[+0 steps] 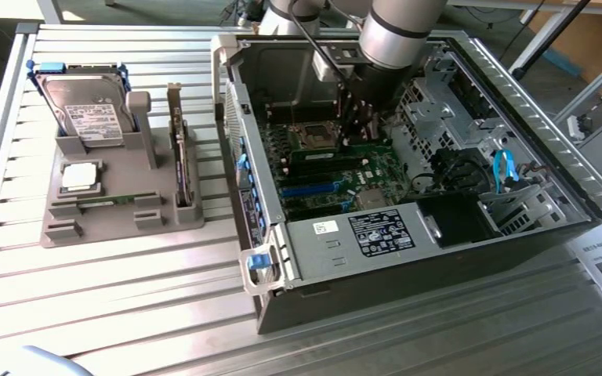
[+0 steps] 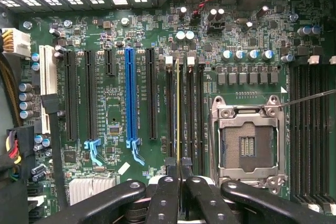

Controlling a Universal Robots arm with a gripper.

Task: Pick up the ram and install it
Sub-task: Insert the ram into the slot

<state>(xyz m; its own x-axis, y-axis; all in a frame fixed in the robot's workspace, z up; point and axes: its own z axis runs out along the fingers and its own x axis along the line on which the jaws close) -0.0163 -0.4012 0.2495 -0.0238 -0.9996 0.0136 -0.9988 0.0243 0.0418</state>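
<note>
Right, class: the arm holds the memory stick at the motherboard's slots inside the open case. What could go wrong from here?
The thin, narrow ram stick, pinched edge-on in the black metal gripper, could be off line with the close-set black memory slots and jam. The open silver processor socket lies beside them; a sideways slip might strike it.

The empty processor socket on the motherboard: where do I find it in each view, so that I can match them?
Exterior view: the processor socket lies inside the open case, at the exterior view's left of the arm.
Wrist view: the processor socket is the metal-framed square beside the memory slots, where the end effector grips the ram.
Shared landmark: the blue expansion slot, also in the wrist view.
</note>
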